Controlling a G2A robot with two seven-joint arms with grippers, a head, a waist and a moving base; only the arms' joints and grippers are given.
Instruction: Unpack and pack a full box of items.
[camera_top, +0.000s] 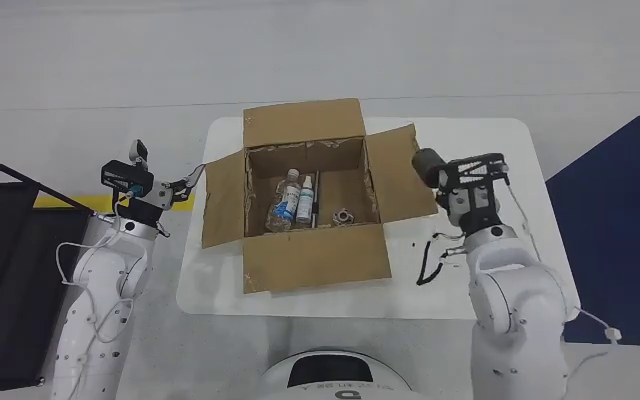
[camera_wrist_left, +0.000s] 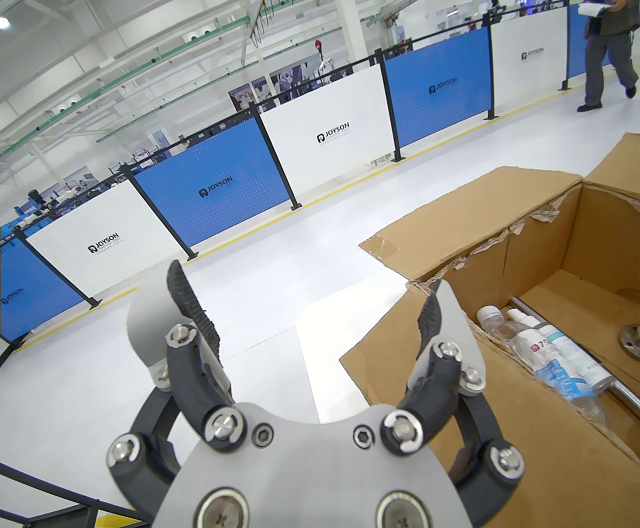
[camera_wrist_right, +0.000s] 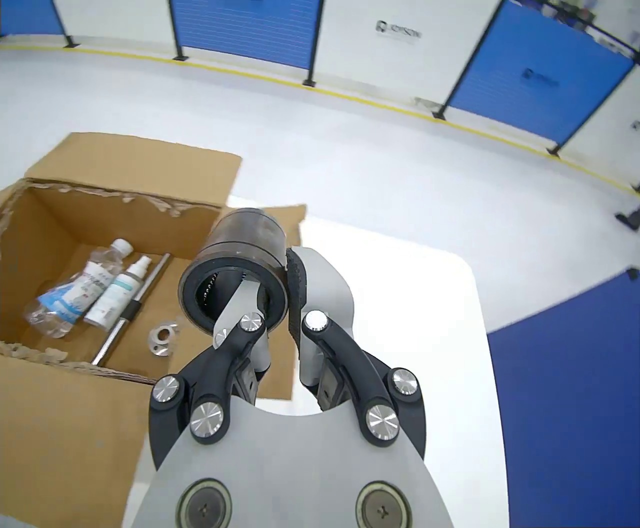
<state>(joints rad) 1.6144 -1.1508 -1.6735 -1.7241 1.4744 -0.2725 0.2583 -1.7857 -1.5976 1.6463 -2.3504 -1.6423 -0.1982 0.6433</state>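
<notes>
An open cardboard box (camera_top: 305, 255) stands mid-table with its flaps spread. Inside lie a clear plastic bottle (camera_top: 283, 208), a white spray bottle (camera_top: 304, 199), a metal rod (camera_top: 317, 203) and a small metal flange (camera_top: 343, 215). My right gripper (camera_wrist_right: 274, 300) is shut on a dark hollow cylinder (camera_wrist_right: 235, 272), one finger inside its bore, held above the box's right flap (camera_top: 398, 172). The cylinder (camera_top: 428, 166) shows from above too. My left gripper (camera_wrist_left: 305, 292) stands open and holds nothing, left of the box's left flap (camera_wrist_left: 400, 345), off the table's edge.
The white table (camera_top: 480, 140) has bare room right of the box. A black cable (camera_top: 432, 262) hangs from the right arm. Blue and white barrier panels (camera_wrist_left: 320, 145) ring the floor around. A dark rack (camera_top: 20, 260) stands at the left.
</notes>
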